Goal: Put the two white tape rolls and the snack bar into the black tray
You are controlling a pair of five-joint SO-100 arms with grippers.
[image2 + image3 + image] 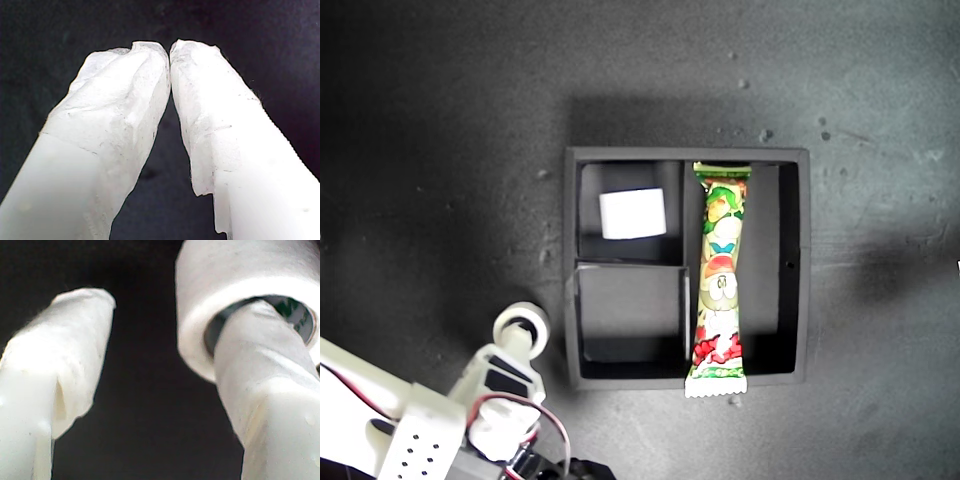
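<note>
The black tray (686,155) lies in the middle of the exterior view. The snack bar (720,270) lies along its long compartment, only the near end resting over the tray's wall. One white tape roll (633,214) lies in the far small compartment. The other white tape roll (200,315) hangs threaded on one finger (260,390) of my second gripper (165,310), which is open. That roll (505,325) shows outside the tray, near its corner at the exterior view's lower left. My first gripper (169,50) is shut on nothing over the dark surface.
The near small compartment (628,305) of the tray holds nothing. The second arm (420,430) with red and black wires fills the exterior view's lower left corner. A dark mat (440,150) lies all around the tray.
</note>
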